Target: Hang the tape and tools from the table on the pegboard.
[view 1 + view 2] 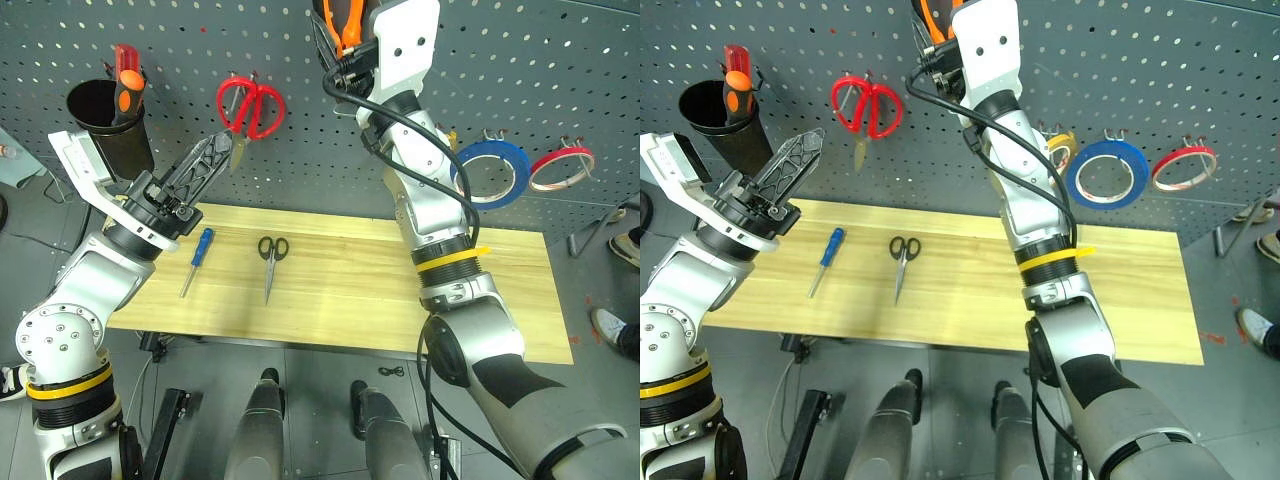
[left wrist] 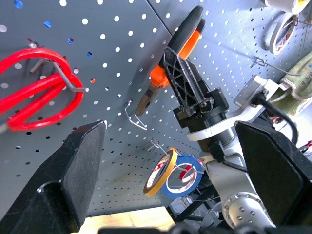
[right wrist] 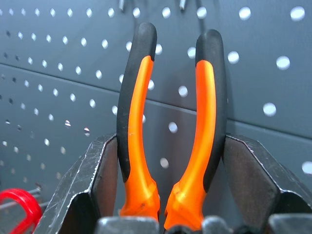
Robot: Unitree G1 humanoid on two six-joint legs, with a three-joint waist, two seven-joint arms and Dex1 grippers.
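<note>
- Right arm raised steeply, forearm reaching up along the pegboard (image 1: 560, 60), right gripper (image 3: 168, 161) high at the panel.
- Right gripper clamped on the pliers (image 3: 170, 112): one finger (image 3: 92, 185) pressed to the outside of each orange-and-black handle, handles pointing up and away toward the board.
- Seen from the left wrist, pliers (image 2: 168, 68) held off the board, nose pointing down toward a bare hook (image 2: 134, 117) just below; touching or apart cannot be told.
- Left arm bent at the elbow, forearm angled up and inward over the left end of the table (image 1: 350, 300).
- Left gripper (image 1: 205, 165) empty, fingers spread wide, tips aimed up at the board near the red scissors (image 1: 250, 105); not touching them.
- Tape (image 2: 160, 173) hung on a hook, just beside the blue roll (image 1: 492, 172); red roll (image 1: 562, 168) on the next hook to the right.
- Screwdriver (image 1: 196, 260) lying on the table, blue handle toward the board, shaft toward the near edge.
- Black scissors (image 1: 271, 262) lying just right of the screwdriver, apart from it, handles toward the board, blades closed.
- Black cup (image 1: 110, 125) mounted at the left of the board, orange and red handles standing in it.
</note>
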